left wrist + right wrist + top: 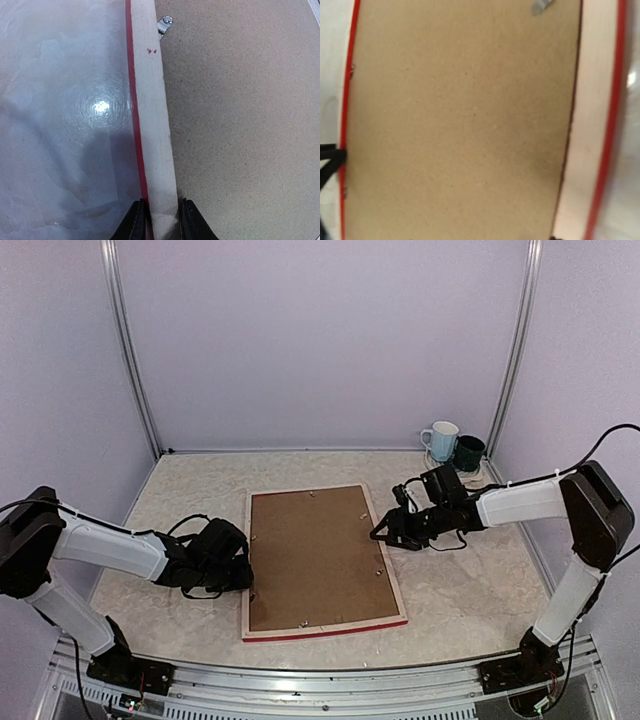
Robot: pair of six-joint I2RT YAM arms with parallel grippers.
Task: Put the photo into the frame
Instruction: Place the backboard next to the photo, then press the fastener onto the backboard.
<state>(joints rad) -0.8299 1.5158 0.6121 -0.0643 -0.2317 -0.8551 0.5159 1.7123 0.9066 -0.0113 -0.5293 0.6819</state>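
Note:
The frame [325, 628] lies face down in the middle of the table, pale wood back up with a thin red edge showing. The brown backing board [315, 555] fills its opening. The photo does not show in any view. My left gripper [245, 570] is shut on the frame's left rail [152, 110], with one black finger on each side of the wood [162, 215]. My right gripper [385, 533] hovers at the frame's right rail [592, 125], over the board [460, 125]. Its fingers hardly show, but they are partly open.
A white mug [439, 440] and a dark green mug [468, 452] stand at the back right corner. Small metal clips [165, 25] sit along the frame's inner edge. Enclosure walls close off the back and both sides.

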